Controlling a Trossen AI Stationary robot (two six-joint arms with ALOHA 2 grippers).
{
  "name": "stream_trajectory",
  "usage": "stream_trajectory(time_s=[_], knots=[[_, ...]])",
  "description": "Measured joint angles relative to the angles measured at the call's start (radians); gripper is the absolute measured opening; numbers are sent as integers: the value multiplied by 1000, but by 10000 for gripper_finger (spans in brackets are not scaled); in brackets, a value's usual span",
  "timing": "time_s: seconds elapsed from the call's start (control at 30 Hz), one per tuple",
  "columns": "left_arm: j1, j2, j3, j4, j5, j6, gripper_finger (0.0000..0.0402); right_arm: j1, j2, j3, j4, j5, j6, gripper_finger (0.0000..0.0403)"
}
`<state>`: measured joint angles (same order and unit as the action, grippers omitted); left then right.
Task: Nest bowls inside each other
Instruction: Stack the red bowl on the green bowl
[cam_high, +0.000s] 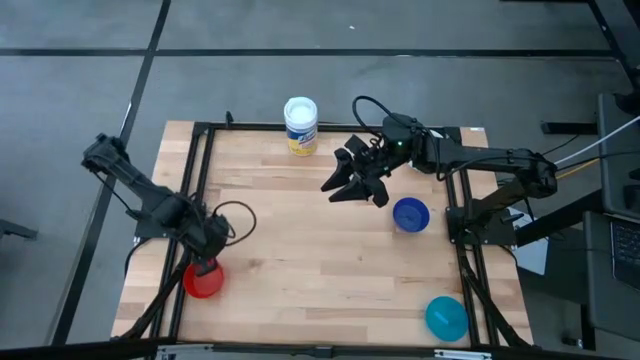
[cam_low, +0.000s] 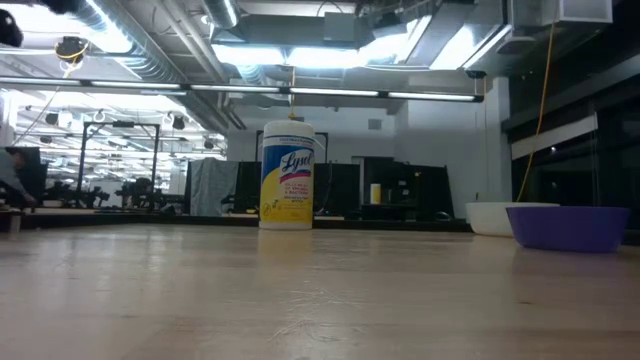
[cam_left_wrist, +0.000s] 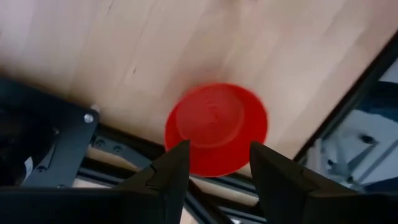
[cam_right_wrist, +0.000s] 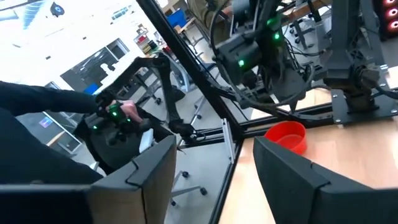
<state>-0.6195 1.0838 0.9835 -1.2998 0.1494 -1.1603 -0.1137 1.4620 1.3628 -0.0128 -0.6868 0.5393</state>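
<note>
A red bowl (cam_high: 203, 282) (cam_left_wrist: 216, 127) rests on the table by its left near corner, close to the black frame rail. My left gripper (cam_high: 206, 262) (cam_left_wrist: 219, 171) hangs above it, pointing down, open, both fingertips inside the bowl's outline and touching nothing. A dark blue bowl (cam_high: 410, 214) (cam_low: 568, 227) stands right of centre, and a teal bowl (cam_high: 446, 317) at the right near corner. A white bowl (cam_low: 492, 218) shows behind the blue one in the low view. My right gripper (cam_high: 352, 187) (cam_right_wrist: 214, 165) stays open and level in the air over the table's far middle.
A white canister with a yellow label (cam_high: 300, 124) (cam_low: 287, 175) stands at the far edge. Black frame rails (cam_high: 190, 200) run along the table's left and right sides. Bare wood lies in the middle (cam_high: 300, 240). A person's hand (cam_right_wrist: 127, 112) shows beyond the table.
</note>
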Motion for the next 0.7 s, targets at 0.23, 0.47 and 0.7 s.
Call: stream_trajectory(time_s=[0.23,0.47,0.7], knots=[[-83,1,-98,78,0,-44,166,4,0,0,31,37,25,208],[-129,-1,-218,177,-2,-88,169,4,0,0,48,71,67,217],[-155,-17,-317,253,0,-102,169,7,0,0,52,104,128,217]])
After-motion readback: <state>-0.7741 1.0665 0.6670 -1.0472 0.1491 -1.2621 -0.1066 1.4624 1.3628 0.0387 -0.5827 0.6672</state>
